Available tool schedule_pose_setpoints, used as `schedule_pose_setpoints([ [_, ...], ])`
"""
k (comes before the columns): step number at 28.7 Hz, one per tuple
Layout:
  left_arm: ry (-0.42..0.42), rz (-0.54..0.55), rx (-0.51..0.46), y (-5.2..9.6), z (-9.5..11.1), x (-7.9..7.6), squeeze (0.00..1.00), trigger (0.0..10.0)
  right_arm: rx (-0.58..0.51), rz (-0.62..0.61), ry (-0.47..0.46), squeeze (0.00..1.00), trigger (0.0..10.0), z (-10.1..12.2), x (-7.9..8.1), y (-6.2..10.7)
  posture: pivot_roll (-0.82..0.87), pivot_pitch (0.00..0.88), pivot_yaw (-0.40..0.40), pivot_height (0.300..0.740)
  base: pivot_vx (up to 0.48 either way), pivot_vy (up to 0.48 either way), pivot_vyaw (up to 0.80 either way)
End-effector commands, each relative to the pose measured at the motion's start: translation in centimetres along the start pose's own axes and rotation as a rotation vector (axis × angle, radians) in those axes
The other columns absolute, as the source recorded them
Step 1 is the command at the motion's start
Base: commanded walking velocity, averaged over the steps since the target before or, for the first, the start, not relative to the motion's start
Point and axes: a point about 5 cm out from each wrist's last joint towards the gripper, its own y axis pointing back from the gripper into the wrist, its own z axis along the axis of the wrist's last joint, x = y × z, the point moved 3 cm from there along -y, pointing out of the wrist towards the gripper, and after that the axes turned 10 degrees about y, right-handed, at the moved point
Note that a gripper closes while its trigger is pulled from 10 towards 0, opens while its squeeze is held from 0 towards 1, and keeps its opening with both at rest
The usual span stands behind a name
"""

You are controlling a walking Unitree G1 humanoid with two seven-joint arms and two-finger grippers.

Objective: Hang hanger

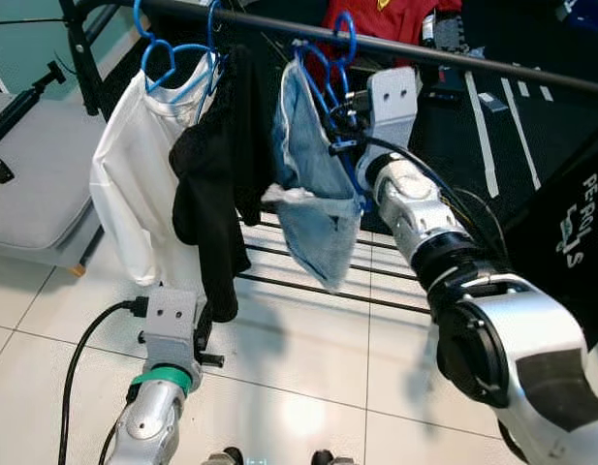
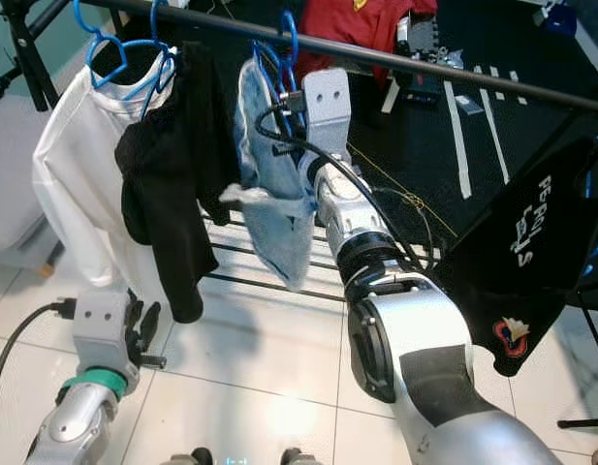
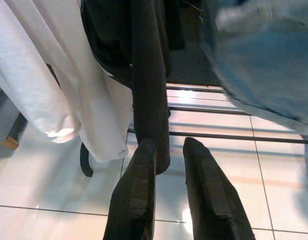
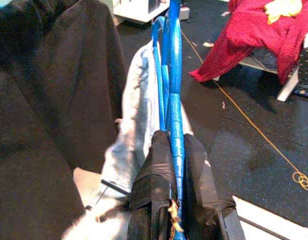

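Observation:
A blue hanger carries a pale blue denim garment. Its hook curls over the black rail. My right gripper is raised to the rail and shut on the hanger's blue wire just below the hook. A white shirt and a black garment hang on other blue hangers to the left. My left gripper is low over the floor, just under the black garment's dangling sleeve. Its fingers are slightly apart and hold nothing.
The rack's lower bars cross the white tiles behind the clothes. A grey cushion lies at the left. A black printed cloth hangs at the right, and a red garment lies beyond the rail. A black cable runs to my left wrist.

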Motion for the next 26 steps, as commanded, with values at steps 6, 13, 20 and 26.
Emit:
schedule_pose_setpoints([
  [6,-0.002,-0.002,0.028,0.2,-0.6,-0.2,0.0,10.0,0.012,0.053,0.028,1.0,10.0,0.1,0.6,-0.1,0.05,0.157,0.003,0.74,0.0,0.0,0.0],
  [13,0.004,-0.004,0.033,0.2,-0.8,-0.5,0.0,10.0,-0.137,0.04,0.019,1.0,10.0,2.9,0.1,-0.2,0.04,0.158,0.0,0.74,0.0,0.0,0.0],
  [20,0.011,-0.008,0.035,0.0,-1.0,-0.8,0.0,10.0,-0.314,0.046,0.013,0.27,10.0,5.6,-0.7,0.4,0.02,0.152,-0.002,0.74,0.0,0.0,0.0],
  [26,0.011,-0.022,0.037,-0.3,-1.1,-1.0,0.0,10.0,-0.299,0.058,0.036,0.0,10.0,0.0,-0.8,4.5,-0.02,0.139,0.003,0.74,0.0,0.0,0.0],
])
